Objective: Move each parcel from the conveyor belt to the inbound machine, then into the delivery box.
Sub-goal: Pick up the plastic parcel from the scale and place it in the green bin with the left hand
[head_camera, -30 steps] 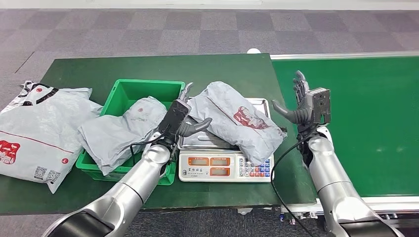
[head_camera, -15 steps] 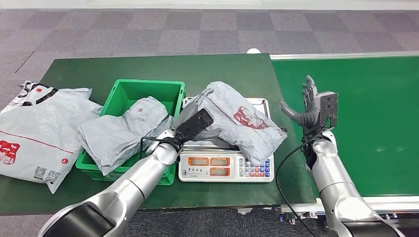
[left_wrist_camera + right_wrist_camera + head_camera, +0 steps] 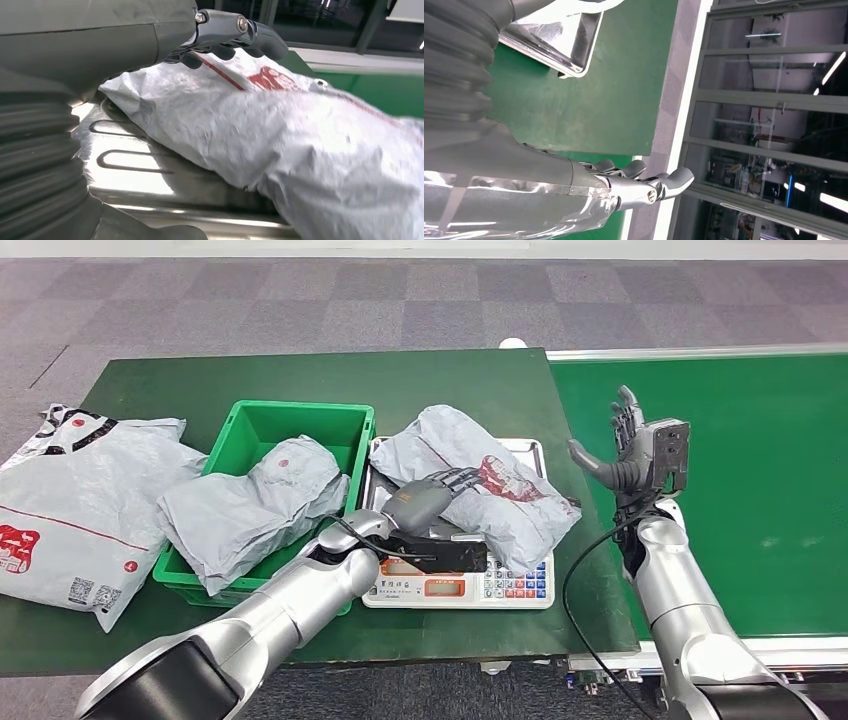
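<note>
Indoors: green table (image 3: 300,375), grey carpet; left hand (image 3: 425,497) spread on parcel (image 3: 505,502), right hand (image 3: 630,445) spread.

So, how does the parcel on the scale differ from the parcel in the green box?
The parcel on the scale lies on the metal pan with the left robot hand on it; the parcel in the green box hangs over the box rim, untouched. The first shows a large red print, the second a small one. Both are crumpled grey bags.
</note>
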Robot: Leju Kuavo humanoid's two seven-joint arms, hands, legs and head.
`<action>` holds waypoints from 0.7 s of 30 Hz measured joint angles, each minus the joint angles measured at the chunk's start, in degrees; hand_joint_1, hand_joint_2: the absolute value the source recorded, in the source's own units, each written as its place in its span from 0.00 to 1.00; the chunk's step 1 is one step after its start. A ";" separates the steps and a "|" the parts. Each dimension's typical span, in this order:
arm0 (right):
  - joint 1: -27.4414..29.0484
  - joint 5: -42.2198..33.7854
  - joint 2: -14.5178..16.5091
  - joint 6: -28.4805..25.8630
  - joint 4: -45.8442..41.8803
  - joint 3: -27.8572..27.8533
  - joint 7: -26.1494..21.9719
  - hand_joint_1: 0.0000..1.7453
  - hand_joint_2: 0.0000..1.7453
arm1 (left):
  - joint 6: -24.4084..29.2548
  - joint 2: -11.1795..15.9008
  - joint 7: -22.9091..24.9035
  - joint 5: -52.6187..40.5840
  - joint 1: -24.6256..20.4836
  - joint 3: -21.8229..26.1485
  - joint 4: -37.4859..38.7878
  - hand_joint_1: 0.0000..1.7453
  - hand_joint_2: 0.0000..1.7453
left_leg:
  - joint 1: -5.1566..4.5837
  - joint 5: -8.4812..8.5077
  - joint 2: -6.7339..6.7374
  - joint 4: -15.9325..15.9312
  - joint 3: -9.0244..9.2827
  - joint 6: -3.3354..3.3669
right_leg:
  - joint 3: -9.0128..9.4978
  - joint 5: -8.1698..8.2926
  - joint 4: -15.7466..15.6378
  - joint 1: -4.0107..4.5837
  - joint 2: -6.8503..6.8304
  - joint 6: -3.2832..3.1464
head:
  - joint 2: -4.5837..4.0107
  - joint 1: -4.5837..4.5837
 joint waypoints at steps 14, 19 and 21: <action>2.51 -0.77 -0.95 1.55 -3.29 0.00 0.22 0.00 1.00 | -2.60 -3.04 -0.66 -10.25 -1.84 -9.74 1.07 1.00 1.00 | -0.02 0.00 -0.01 0.01 0.00 0.01 | 0.00 0.00 0.00 -0.01 -0.03 0.00 | 0.00 0.01; 3.04 -0.52 -0.97 1.89 -4.78 0.00 0.90 0.00 1.00 | -1.90 -3.69 -0.76 -11.36 -1.85 -11.14 1.06 1.00 1.00 | -0.01 0.01 0.00 0.00 0.00 0.01 | 0.00 0.00 0.00 -0.01 -0.02 0.00 | 0.00 0.00; 3.02 -0.40 -0.97 1.87 -4.95 0.00 1.03 0.00 1.00 | -1.45 -3.84 -0.77 -11.37 -1.86 -11.34 1.03 1.00 1.00 | -0.01 0.01 0.00 0.00 0.00 0.01 | 0.01 0.00 0.00 -0.01 -0.02 0.00 | 0.00 0.00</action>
